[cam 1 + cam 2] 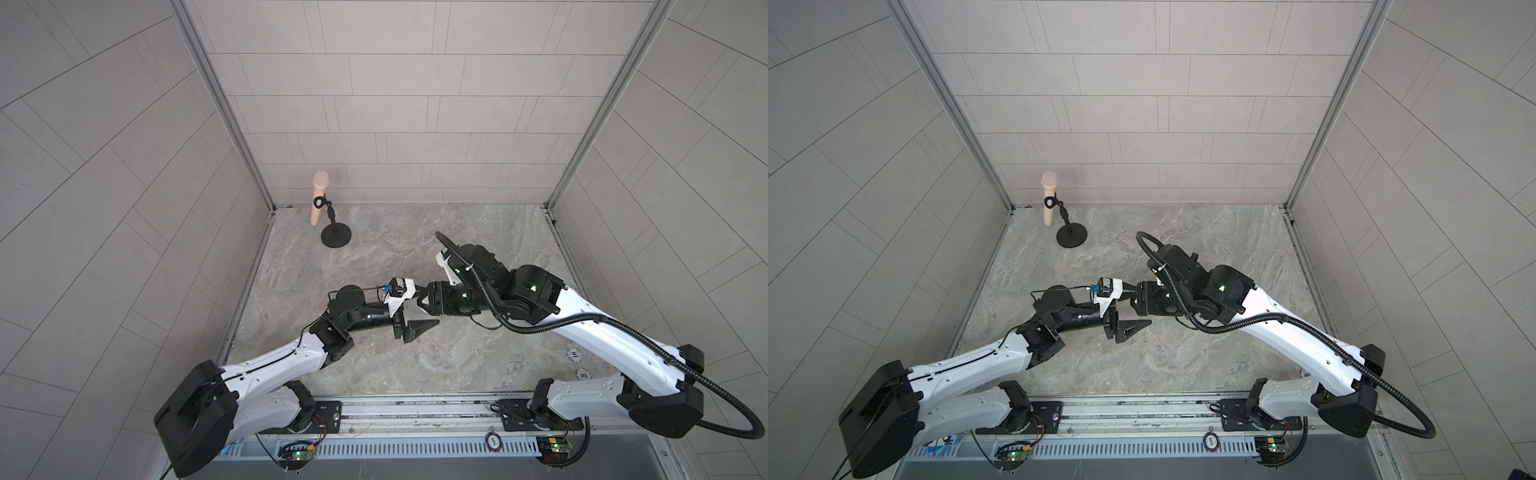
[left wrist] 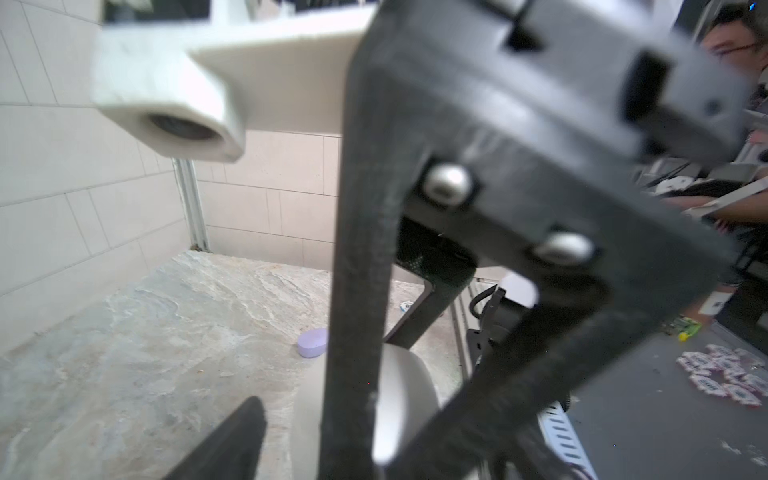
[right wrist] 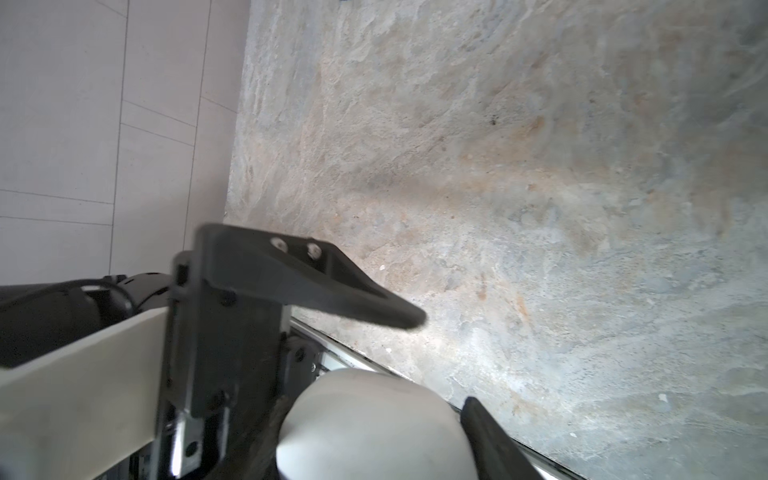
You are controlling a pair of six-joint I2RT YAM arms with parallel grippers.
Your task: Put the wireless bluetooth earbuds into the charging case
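Step, likely: handover of white case (image 3: 365, 411) in air above table. Right gripper (image 1: 420, 300) clamped on it. Left gripper (image 1: 426, 307) jaws apart, not touching. Earbuds not visible. Next probably: left arm retreats without bumping case.

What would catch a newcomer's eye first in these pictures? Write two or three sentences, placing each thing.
The left arm and right arm meet tip to tip over the middle of the marbled table. In the right wrist view, the right gripper clasps a white rounded case. A beige microphone on a black stand occupies the far left corner.
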